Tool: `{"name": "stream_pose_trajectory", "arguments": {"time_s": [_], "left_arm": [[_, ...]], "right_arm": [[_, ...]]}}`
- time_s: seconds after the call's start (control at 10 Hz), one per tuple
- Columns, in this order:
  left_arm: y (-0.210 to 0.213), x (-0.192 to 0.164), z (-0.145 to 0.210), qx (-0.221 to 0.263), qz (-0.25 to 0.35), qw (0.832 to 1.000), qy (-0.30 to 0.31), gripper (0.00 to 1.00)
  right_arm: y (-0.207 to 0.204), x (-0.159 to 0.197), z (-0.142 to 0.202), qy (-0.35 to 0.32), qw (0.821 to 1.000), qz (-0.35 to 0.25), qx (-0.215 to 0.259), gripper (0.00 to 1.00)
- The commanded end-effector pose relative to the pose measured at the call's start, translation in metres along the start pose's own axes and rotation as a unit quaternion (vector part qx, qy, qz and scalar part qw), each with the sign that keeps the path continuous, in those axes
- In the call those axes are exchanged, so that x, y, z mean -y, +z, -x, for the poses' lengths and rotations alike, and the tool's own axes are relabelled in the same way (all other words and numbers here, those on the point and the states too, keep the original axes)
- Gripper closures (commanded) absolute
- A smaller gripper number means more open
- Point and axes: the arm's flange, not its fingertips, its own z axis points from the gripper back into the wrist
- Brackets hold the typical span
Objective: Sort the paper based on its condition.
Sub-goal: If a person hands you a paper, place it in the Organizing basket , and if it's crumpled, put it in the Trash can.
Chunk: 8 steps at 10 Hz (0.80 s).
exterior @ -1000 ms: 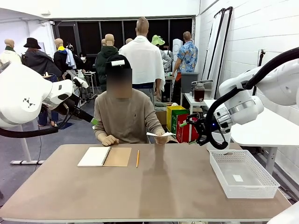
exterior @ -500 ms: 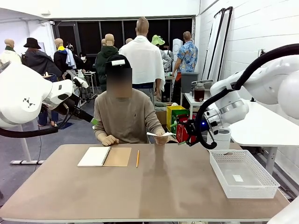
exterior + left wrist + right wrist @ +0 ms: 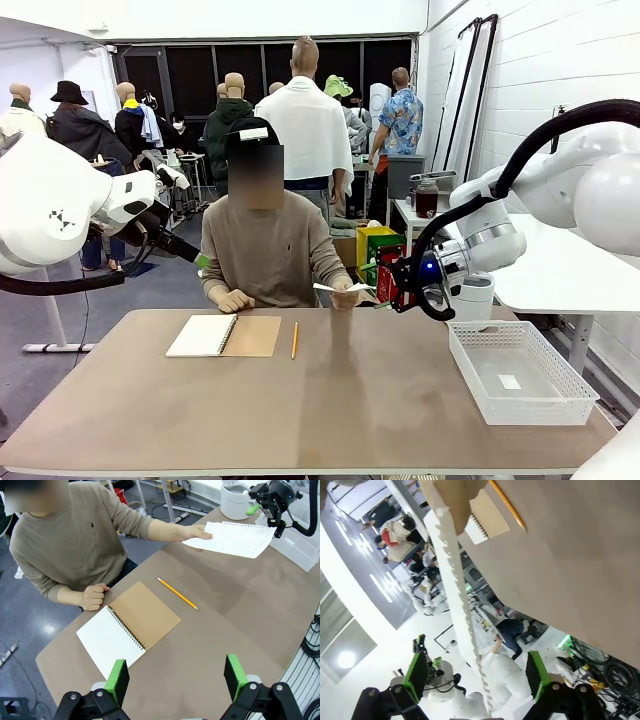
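The paper, level in a hand, points lengthwise at the right fingers. These stand wide open around its end. The left fingers are open and empty.

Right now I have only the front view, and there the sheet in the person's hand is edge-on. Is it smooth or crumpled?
Observer: Smooth. The left wrist view shows the sheet flat, with one ragged perforated edge.
Operator: Can it be taken now?
Observer: Probably. In its own wrist view the right tool is open, and the sheet's edge runs between its jaws, touching neither.
Operator: And the other arm?
Observer: The left tool is open and empty, looking down on the notebook.
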Motion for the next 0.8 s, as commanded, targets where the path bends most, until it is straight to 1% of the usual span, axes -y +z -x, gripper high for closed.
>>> {"name": "stream_pose_trajectory", "arguments": {"time_s": [0.0, 0.1, 0.2, 0.3, 0.4, 0.7], "left_arm": [[0.0, 0.0, 0.001, 0.0, 0.006, 1.0, -0.002, 0.0], [0.0, 0.0, 0.001, 0.0, 0.006, 1.0, -0.002, 0.0], [0.0, 0.0, 0.001, 0.0, 0.006, 1.0, -0.002, 0.0], [0.0, 0.0, 0.001, 0.0, 0.006, 1.0, -0.002, 0.0], [0.0, 0.0, 0.001, 0.0, 0.006, 1.0, -0.002, 0.0], [0.0, 0.0, 0.001, 0.0, 0.006, 1.0, -0.002, 0.0]], "right_arm": [[-0.003, -0.006, -0.009, -0.017, 0.999, -0.029, -0.01, 0.19], [-0.005, -0.005, -0.012, -0.027, 0.999, -0.028, -0.018, 0.35], [-0.005, -0.005, -0.013, -0.028, 0.999, -0.03, -0.02, 0.35], [-0.004, -0.004, -0.013, -0.032, 0.999, -0.029, -0.018, 0.46], [-0.004, -0.005, -0.014, -0.032, 0.999, -0.029, -0.015, 0.55], [0.002, 0.003, -0.023, -0.056, 0.998, -0.016, 0.003, 0.55]]}}
